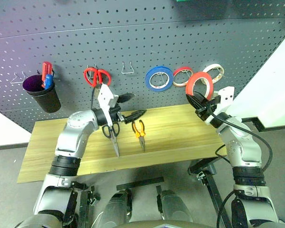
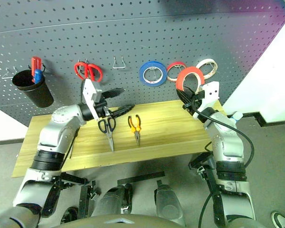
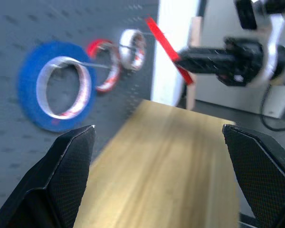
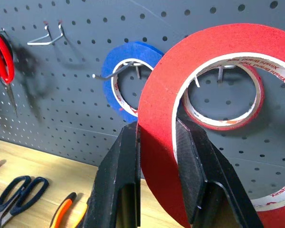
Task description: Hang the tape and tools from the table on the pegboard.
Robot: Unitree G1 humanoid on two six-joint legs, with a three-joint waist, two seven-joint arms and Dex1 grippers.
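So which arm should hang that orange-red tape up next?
The right. Its gripper already pinches the tape close to the pegboard; the left gripper is open and empty over the table.

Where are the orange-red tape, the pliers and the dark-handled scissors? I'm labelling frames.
orange-red tape (image 4: 156, 118): right wrist view, its flat side.
pliers (image 1: 139, 128): left eye view, its handles.
dark-handled scissors (image 2: 107, 125): right eye view, its finger loops.

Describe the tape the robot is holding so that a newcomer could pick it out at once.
Look at the right end of the dark pegboard, above the wooden table. The orange-red tape sits upright in the right gripper, in front of the hanging rolls. Unlike the blue tape, it hangs on no hook.
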